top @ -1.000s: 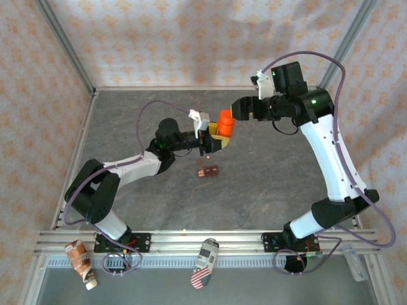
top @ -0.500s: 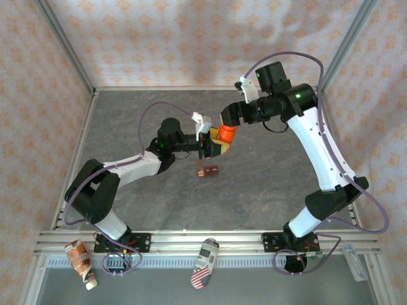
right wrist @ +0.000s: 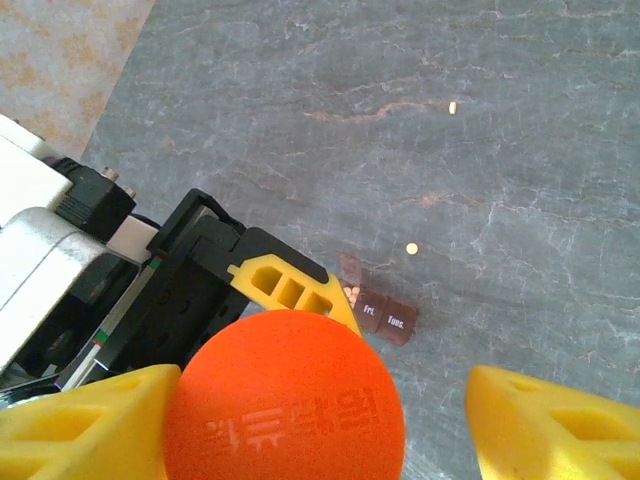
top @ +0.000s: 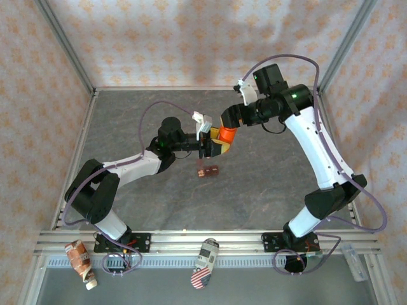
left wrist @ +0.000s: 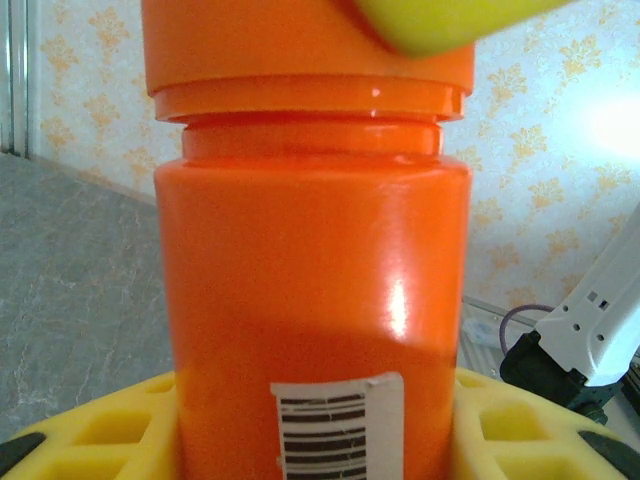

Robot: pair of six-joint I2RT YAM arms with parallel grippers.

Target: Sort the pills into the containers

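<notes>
- Orange plastic draws the eye first: the orange bottle (top: 222,135) is held up off the grey table (top: 273,190). The left claw (top: 214,145) is clamped around the bottle's lower body and holds it upright.
- In the last second the right claw (top: 227,119) has come down a little closer to the bottle. It now sits right over the cap (right wrist: 285,395), with its yellow pads drawing inward.
- It has not closed yet. One pad is up against the cap's edge, but the other stands off with a clear gap, so this claw is open and straddling the cap.
- My reading is that the cap is about to be gripped and turned while the left claw steadies the bottle. Whether to loosen or tighten it, I cannot tell.
- The containers (right wrist: 378,305) lie on the table below the bottle, on its near side, well apart from both claws.
- The end compartment farthest from the bottle is open and has a few pills (right wrist: 350,293) in it. The other lids look shut.
- Two more pale specks lie loose on the table. One is just past the box from the bottle, the other well beyond that. No claw touches them, so I'd say the sorting is far from finished.
</notes>
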